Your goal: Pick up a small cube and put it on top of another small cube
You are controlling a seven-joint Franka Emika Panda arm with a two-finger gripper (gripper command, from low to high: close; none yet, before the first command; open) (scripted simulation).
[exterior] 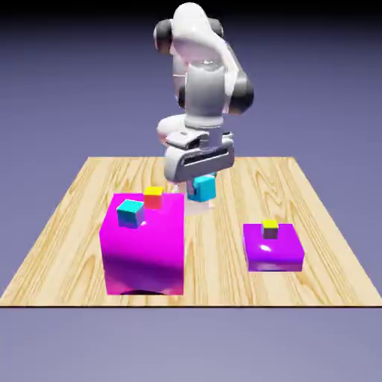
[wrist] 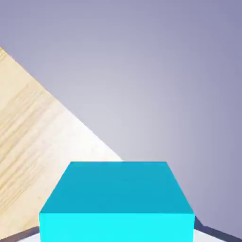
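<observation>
In the claw (wrist: 116, 232), drawn in to cube width: a grip on the cyan cube (exterior: 201, 189). Just below the hand, toward the tabletop (exterior: 224, 283)'s far edge, over its middle stretch. No long axis to speak of on a cube. From there, out toward the near edge and the exterior view's left corner: the magenta block (exterior: 143, 254), with a second cyan cube (exterior: 130, 215) and a red cube with a yellow top (exterior: 153, 198) on it. Toward the right edge: the purple block (exterior: 261, 259), under a yellow cube (exterior: 270, 231). Can't tell which cube to stack on. Probably next: carry to the chosen cube, then lower squarely. No readable brands or writing.
</observation>
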